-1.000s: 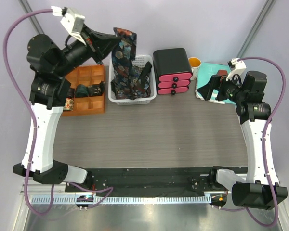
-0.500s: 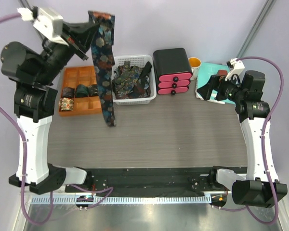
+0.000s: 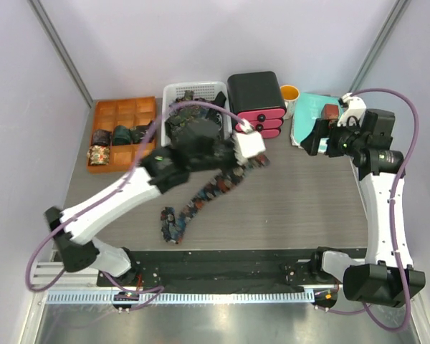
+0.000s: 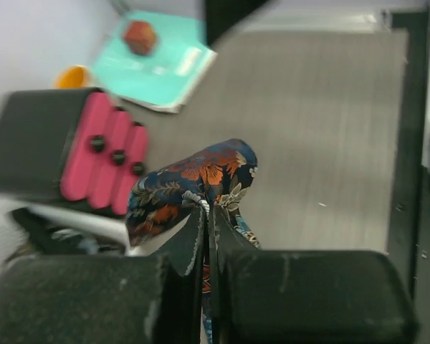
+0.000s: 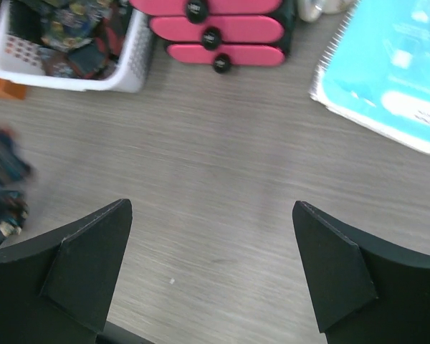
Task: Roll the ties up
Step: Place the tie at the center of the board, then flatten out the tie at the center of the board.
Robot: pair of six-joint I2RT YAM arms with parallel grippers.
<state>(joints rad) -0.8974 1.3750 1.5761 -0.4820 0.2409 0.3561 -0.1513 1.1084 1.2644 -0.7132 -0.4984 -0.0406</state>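
overhead, the left arm [image 3: 122, 193] reaches far across the table [image 3: 308, 193]. the left gripper [image 3: 254, 162] sits just in front of a black cabinet [image 3: 254, 89] with pink drawers and is clamped shut on one end of a tie [image 3: 201, 201]. that tie runs from the jaws down and to the left in a slanting line, and its far end lies curled on the table near the front edge. behind the arm stands a white basket [image 3: 201, 85] with more ties in it, mostly hidden. to its left an orange tray [image 3: 125, 109] holds a few rolled ties [image 3: 122, 135] in its compartments. the right gripper [image 3: 309, 137] hovers at the table's right side, just beside a teal notebook [image 3: 309, 107] that carries a small red-brown box [image 3: 332, 111]. an orange cup [image 3: 290, 92] stands between cabinet and notebook.

from the left wrist, the two fingers are pressed together with the printed fabric pinched between them. the tie folds over beyond the tips, showing orange and blue flowers. cabinet, notebook and box lie further off.

from the right wrist, the fingers stand wide apart, holding nothing, with bare table below them. basket, pink drawers and notebook line the top, and a blurred bit of tie shows at the left edge.
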